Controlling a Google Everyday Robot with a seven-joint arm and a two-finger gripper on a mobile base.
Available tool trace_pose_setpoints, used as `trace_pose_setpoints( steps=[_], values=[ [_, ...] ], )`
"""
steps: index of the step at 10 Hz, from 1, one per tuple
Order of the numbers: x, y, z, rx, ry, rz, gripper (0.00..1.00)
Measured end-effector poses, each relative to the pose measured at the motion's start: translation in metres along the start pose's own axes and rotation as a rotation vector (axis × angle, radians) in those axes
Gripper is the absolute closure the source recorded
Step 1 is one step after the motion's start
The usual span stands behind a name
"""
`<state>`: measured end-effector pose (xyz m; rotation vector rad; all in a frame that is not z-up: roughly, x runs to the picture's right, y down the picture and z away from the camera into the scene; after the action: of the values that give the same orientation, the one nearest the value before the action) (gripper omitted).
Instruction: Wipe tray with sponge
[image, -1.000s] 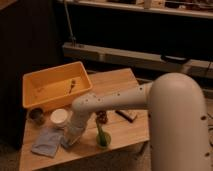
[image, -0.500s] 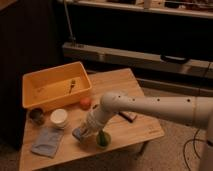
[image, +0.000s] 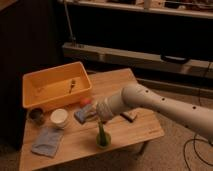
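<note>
Since half a second ago the gripper (image: 93, 114) has drawn up toward the tray (image: 60, 98), and the sponge (image: 81, 114) has come with it. It now hangs just in front of the tray's near right corner. The sponge, a soft blue-grey block, sits at the gripper's end; whether the gripper is clamped on it I cannot tell.

The tray is a yellow, rectangular, smooth-walled plastic bin at the back left of the pale wooden table (image: 137, 131). A small dark stick-like item (image: 72, 86) lies inside it.

Touching or just beside the tray's right front corner is a small orange thing (image: 86, 101). In front of the tray stand a white round cup (image: 59, 118) and, further left, a dark little cup (image: 36, 115). Further forward lies a limp grey-blue cloth (image: 47, 141).

A green cup with a green stem in it stands upright below the gripper. The thick white arm (image: 150, 102), smooth and dotted with small holes, crosses the table's right half from the tray's right, above a dark flat object (image: 129, 116).
</note>
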<state>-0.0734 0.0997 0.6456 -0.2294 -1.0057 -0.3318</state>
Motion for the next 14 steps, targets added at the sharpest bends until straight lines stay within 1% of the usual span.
trace_pose_setpoints(
  steps=[1,2,3,4,6,7,8,10,12,14],
  values=[
    [0.005,-0.018,-0.007,0.038,-0.004,-0.006,0.91],
    [0.008,-0.034,-0.01,0.062,-0.007,-0.012,0.91],
    [0.009,-0.061,-0.008,0.084,-0.01,-0.028,0.91],
    [0.007,-0.082,0.0,0.092,-0.011,-0.039,0.91],
    [-0.003,-0.121,0.019,0.094,-0.009,-0.066,0.91],
    [-0.011,-0.146,0.032,0.089,-0.004,-0.085,0.91],
    [-0.017,-0.165,0.044,0.08,0.0,-0.098,0.91],
    [-0.026,-0.198,0.08,0.051,-0.003,-0.105,0.91],
    [-0.022,-0.216,0.12,0.015,-0.018,-0.079,0.91],
    [-0.01,-0.218,0.155,-0.02,-0.034,-0.044,0.91]
  ],
)
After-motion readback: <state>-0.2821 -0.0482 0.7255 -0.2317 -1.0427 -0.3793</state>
